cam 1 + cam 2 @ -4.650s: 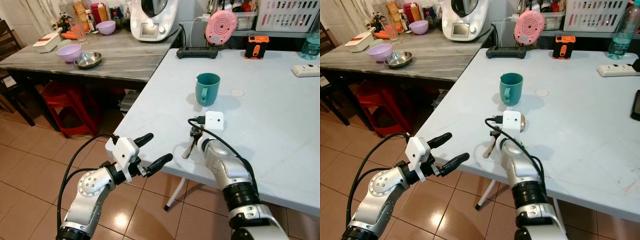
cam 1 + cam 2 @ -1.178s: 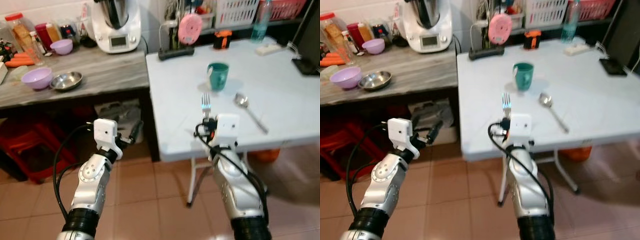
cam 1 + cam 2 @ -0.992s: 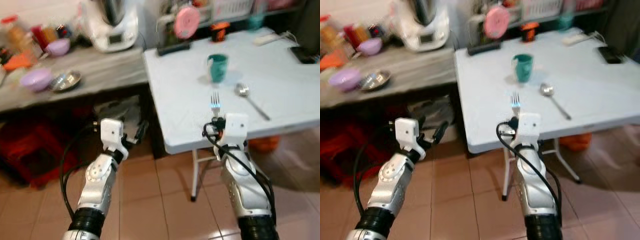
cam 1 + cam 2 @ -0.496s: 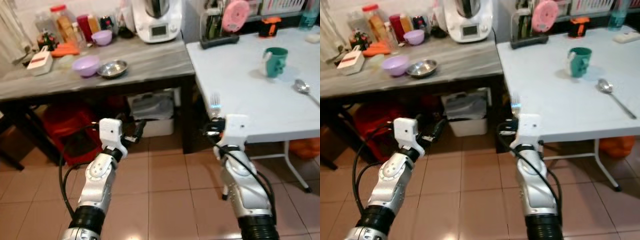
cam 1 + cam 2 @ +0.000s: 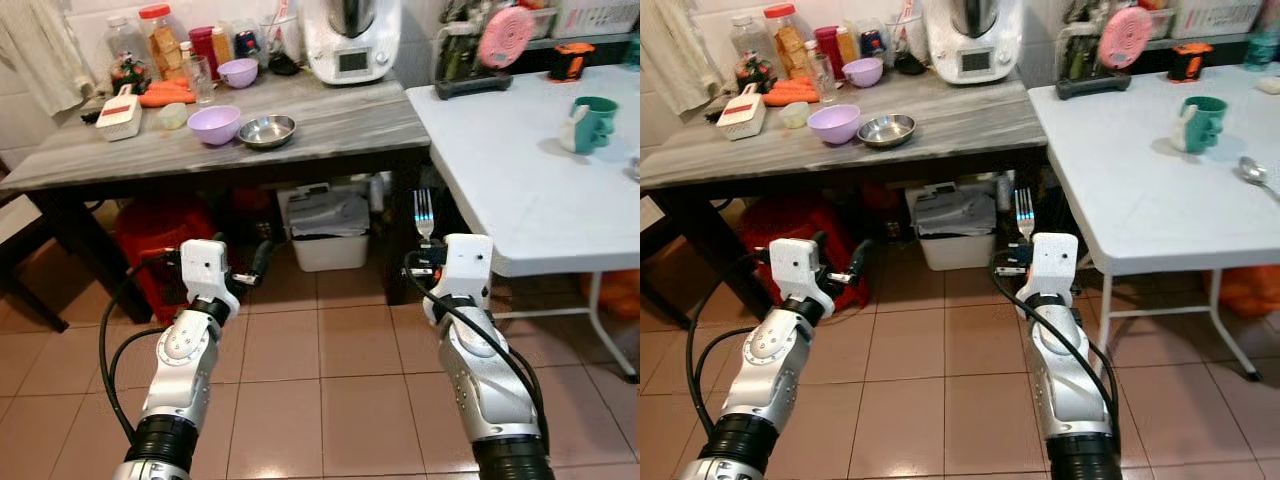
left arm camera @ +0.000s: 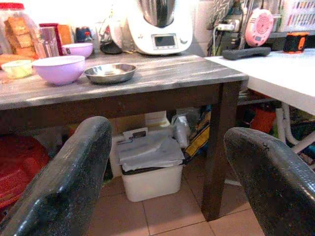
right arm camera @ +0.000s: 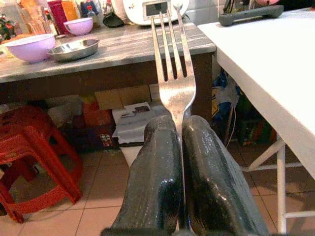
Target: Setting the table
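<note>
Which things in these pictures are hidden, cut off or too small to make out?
- Fork handle: right wrist view, hidden between the fingers of the right gripper.
- Spoon: right eye view, handle cut off by the picture's edge.
- Left gripper: left eye view, fingers dark against the shade under the wooden table.
- Display of the white kitchen machine: left wrist view, too small to read.
</note>
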Controlling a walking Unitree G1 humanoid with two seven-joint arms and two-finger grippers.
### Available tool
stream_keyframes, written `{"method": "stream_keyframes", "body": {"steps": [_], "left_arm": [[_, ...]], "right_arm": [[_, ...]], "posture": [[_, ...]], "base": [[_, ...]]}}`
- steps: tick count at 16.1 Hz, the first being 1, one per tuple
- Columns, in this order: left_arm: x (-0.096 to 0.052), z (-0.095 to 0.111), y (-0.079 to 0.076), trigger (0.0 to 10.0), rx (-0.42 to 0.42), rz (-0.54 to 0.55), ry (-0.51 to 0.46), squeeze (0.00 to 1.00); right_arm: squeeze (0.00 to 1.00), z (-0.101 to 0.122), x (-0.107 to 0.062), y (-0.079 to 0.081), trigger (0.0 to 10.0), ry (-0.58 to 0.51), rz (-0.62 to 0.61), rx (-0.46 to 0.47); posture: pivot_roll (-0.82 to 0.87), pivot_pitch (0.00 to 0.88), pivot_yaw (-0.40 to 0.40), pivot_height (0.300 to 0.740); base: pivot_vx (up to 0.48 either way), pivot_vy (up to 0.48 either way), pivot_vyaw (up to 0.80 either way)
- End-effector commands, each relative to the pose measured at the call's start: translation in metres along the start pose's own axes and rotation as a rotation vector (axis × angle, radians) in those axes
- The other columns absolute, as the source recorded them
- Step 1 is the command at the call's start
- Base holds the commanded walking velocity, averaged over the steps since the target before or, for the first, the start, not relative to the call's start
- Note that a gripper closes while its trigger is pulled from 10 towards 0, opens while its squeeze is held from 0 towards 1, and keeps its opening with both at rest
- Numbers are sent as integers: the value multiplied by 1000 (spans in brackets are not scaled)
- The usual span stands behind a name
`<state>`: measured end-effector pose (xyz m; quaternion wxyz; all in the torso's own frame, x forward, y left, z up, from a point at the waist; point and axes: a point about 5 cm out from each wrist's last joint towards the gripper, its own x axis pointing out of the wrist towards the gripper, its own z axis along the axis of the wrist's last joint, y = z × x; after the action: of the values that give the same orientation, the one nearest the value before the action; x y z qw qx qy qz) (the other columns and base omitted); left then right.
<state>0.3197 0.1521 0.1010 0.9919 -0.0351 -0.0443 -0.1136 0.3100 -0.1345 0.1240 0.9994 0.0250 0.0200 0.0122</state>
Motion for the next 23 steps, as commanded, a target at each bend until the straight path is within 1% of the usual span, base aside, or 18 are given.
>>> {"method": "stream_keyframes", "body": {"steps": [1,8,13,15,16,17,18,20,23], "left_arm": [[0,1,4,10000,6,16,-2,0],[0,1,3,10000,5,19,-7,0],[1,0,0,10000,-1,14,-7,0],[0,0,1,10000,12,26,-5,0],[-1,0,4,10000,23,45,-6,0],[-6,-2,14,10000,51,94,3,0],[-7,-2,15,10000,54,102,5,0],[-16,-6,28,10000,91,156,27,0],[-25,-10,34,10000,102,182,42,0]], "right_arm": [[0,11,0,4,10000,-54,18,3],[0,12,1,7,10000,-56,33,8],[0,12,1,7,10000,-58,38,10],[0,13,1,6,10000,-69,36,-10],[0,14,0,4,10000,-78,34,-27],[0,14,-2,1,10000,-89,29,-43],[0,14,-2,1,10000,-91,29,-48],[0,12,-5,-4,10000,-91,28,-56],[0,10,-8,-7,10000,-88,23,-57]], "posture": [[-88,0,114,740],[-88,0,112,740],[-91,0,111,740],[-91,0,112,740],[-91,0,112,740],[-91,0,112,740],[-91,0,113,740],[-88,0,114,740],[-86,0,113,740]], "base": [[281,0,0],[395,0,0],[457,0,0],[456,0,0],[458,0,0],[454,0,0],[454,0,0],[456,0,222],[450,0,540]]}}
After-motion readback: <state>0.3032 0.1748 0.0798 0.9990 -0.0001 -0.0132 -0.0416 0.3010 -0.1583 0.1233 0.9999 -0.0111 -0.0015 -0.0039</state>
